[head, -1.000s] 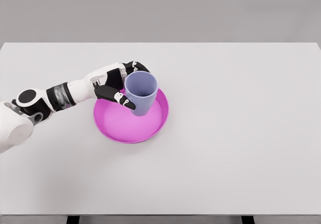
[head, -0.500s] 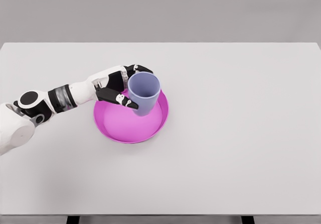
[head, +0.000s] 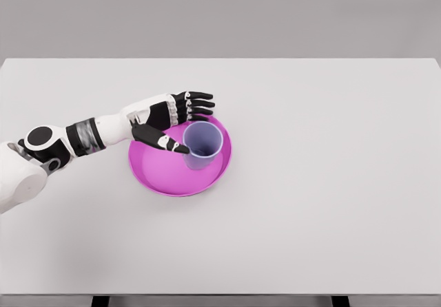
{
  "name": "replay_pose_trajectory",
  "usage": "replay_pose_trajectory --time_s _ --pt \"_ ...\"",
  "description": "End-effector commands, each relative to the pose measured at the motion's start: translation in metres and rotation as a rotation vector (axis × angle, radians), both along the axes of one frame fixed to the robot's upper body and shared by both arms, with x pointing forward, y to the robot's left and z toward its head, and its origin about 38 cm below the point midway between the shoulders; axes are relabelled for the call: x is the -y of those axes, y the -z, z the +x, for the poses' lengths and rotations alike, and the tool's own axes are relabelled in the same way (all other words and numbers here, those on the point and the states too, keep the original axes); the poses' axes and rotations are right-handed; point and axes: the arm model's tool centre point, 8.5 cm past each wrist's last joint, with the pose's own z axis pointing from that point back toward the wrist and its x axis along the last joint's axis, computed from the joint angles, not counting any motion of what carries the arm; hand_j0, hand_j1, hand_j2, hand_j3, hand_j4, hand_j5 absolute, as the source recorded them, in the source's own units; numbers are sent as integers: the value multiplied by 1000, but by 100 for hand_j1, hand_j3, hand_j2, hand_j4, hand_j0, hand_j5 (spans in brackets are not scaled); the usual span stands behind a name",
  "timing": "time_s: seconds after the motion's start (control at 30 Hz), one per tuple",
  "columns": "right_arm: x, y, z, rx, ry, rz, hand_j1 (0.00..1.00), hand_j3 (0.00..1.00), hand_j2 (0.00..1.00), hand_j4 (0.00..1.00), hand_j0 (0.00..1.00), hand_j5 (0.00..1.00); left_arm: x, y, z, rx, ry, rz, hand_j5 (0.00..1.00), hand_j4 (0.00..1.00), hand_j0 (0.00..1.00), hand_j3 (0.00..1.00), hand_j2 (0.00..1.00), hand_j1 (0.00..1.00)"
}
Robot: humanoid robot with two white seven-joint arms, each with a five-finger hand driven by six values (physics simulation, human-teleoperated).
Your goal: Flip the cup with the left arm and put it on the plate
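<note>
1. One arm shows, the left, coming in from the lower left edge and reaching right across the tabletop (head: 331, 204).
2. One left robot hand (head: 180, 122) sits at the far left rim of the plate, fingers (head: 200, 102) spread and relaxed, holding nothing; the thumb tip lies just beside the cup's left wall, and whether it touches cannot be told.
3. One plate (head: 158, 176), magenta and round, lies left of the tabletop's middle.
4. One cup (head: 202, 144), pale lilac, stands upright inside the plate with its mouth up, toward the plate's far right side.
5. The plate sits well apart from every tabletop edge. Wide bare surface spreads to the right of the plate and along the near side, with a narrower bare band on the far side.
</note>
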Motion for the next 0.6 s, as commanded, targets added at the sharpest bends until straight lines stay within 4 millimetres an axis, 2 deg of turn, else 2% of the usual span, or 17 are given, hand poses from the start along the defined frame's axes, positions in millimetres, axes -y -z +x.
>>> replay_pose_trajectory --time_s 0.0,0.2,0.33,0.43,0.5,0.57 --pt "0 0 0 0 0 0 100 100 100 100 100 100 0 0 -1 -2 -1 -5 99 99 99 99 99 99" --pt "0 0 0 0 0 0 100 100 100 100 100 100 -5 -1 -5 0 -2 -9 100 100 100 100 100 100" --pt "0 0 0 0 0 0 100 100 100 100 100 100 -15 -8 -6 22 -10 1 100 100 100 100 100 100" --pt "0 0 0 0 0 0 100 100 100 100 100 100 -38 -32 -3 108 -48 -15 100 100 100 100 100 100" --pt "0 0 0 0 0 0 100 100 100 100 100 100 -58 -57 -3 165 -75 -15 100 100 100 100 100 100" --pt "0 0 0 0 0 0 100 100 100 100 100 100 -85 -92 -12 271 -94 -5 100 100 100 100 100 100"
